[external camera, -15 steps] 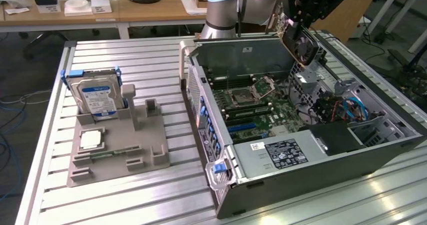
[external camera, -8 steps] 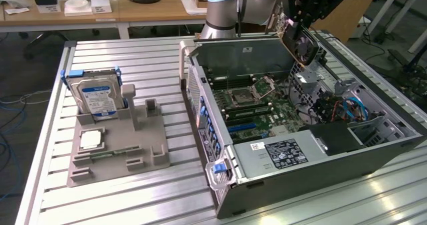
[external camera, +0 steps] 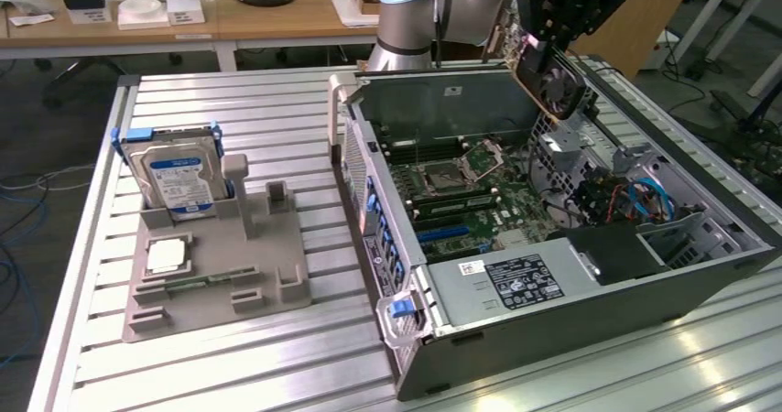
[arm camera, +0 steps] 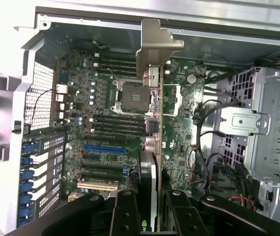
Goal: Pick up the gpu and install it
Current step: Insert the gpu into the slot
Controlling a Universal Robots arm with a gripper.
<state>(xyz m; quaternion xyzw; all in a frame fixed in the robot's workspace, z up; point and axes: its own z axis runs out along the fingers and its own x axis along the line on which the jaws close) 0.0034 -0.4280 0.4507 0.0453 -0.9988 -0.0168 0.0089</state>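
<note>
Starting at the end effector (arm camera: pixel 150 202): its fingers (arm camera: pixel 125 211) are closed partway onto the two faces of the gpu (external camera: pixel 556 78), which is clamped between them and held clear of everything below.

The card is seen edge-on in the wrist view. Its long axis runs roughly level above the case, with the silver bracket (arm camera: pixel 157 44) at the far end. In the exterior view the card hangs beneath the end effector, slightly tilted, with the fan face visible.

Position: the gpu is held in the air above the open computer case (external camera: pixel 587 302), over its far end, near the drive cage (external camera: pixel 611 169). No contact with the board is observed.

Key relation: the blue expansion slot (arm camera: pixel 104 147) lies flat on the board, off to one side of the card line, toward the rear panel with the blue clips (arm camera: pixel 29 172). The card's long axis is judged to stand roughly across the slot's, not along it.

Further out: the power supply (external camera: pixel 514 284) sits at the near end of the case. To the exterior view's left, well apart from the case, a hard drive (external camera: pixel 178 178) stands upright in a grey fixture (external camera: pixel 233 284) on the tabletop (external camera: pixel 244 101).
</note>
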